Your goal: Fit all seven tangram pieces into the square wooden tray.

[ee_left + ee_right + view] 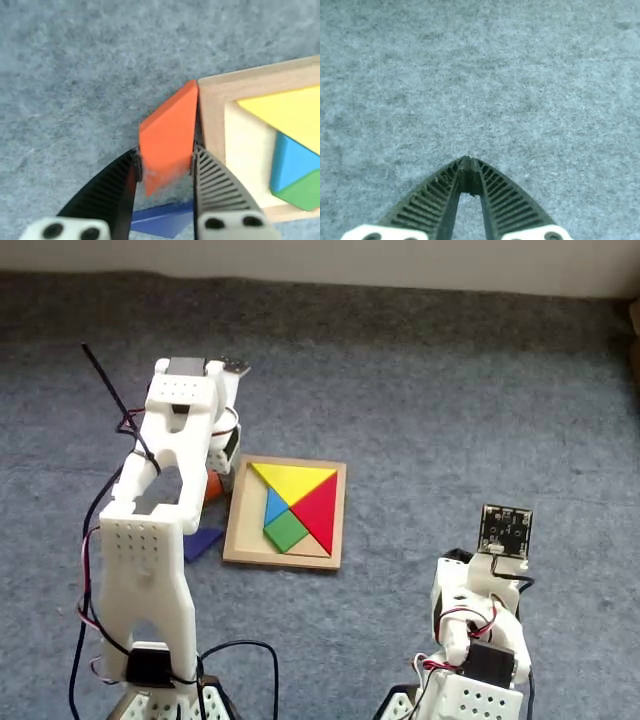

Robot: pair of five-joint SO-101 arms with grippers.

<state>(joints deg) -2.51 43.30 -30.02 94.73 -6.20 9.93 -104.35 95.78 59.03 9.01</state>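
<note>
Left pincer [165, 157] — around orange piece [167, 132]

place: robot workbench | evidence: grey felt tabletop [450, 390]; two wired white arms [150, 570]

Tray [284, 559] holds yellow triangle [290, 483], red triangle [318, 510], blue triangle [274, 506], green square [287, 532]; orange piece [167, 137], dark-blue piece [203, 542] beside it.
</note>
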